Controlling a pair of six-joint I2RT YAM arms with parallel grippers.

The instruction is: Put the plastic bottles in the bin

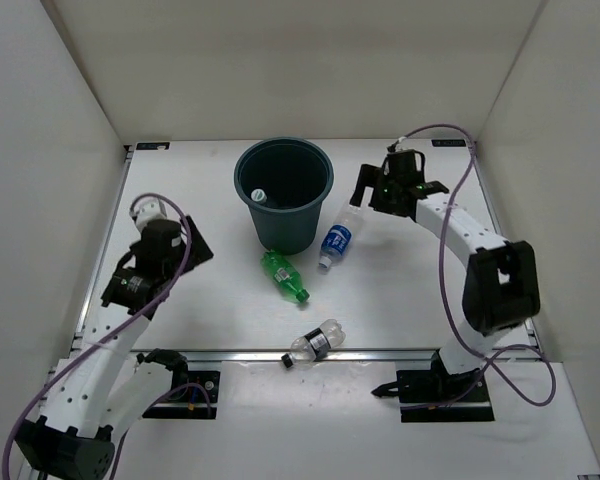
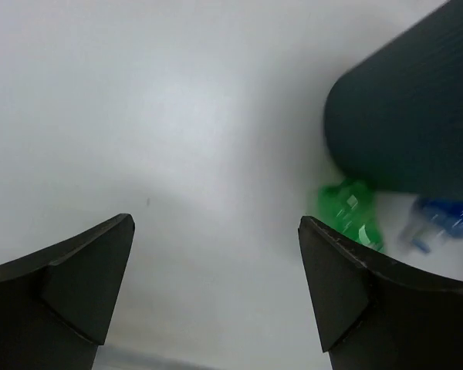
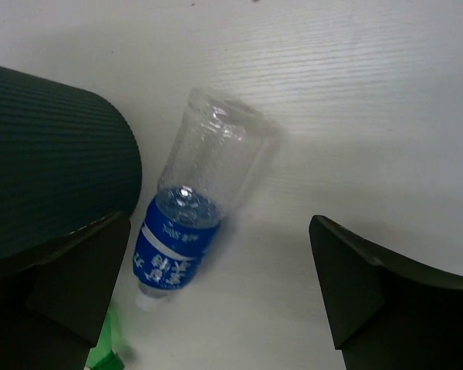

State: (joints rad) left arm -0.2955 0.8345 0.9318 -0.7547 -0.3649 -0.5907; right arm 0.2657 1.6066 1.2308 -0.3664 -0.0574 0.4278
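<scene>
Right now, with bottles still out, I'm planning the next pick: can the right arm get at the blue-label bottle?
Probably yes: the right gripper hangs open over the blue-label bottle, which lies uncovered beside the bin.

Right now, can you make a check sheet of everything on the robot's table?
Surface: white table, no spills seen.
Job's things: teal bin upright; white-capped bottle inside it; green bottle, blue-label bottle and dark-band bottle lie outside on the table.
Clutter: nothing seen.
Grippers: left gripper and right gripper, jaws open, holding nothing.
Cables: purple cables loop along both arms.
Surroundings: white walls on three sides.
</scene>
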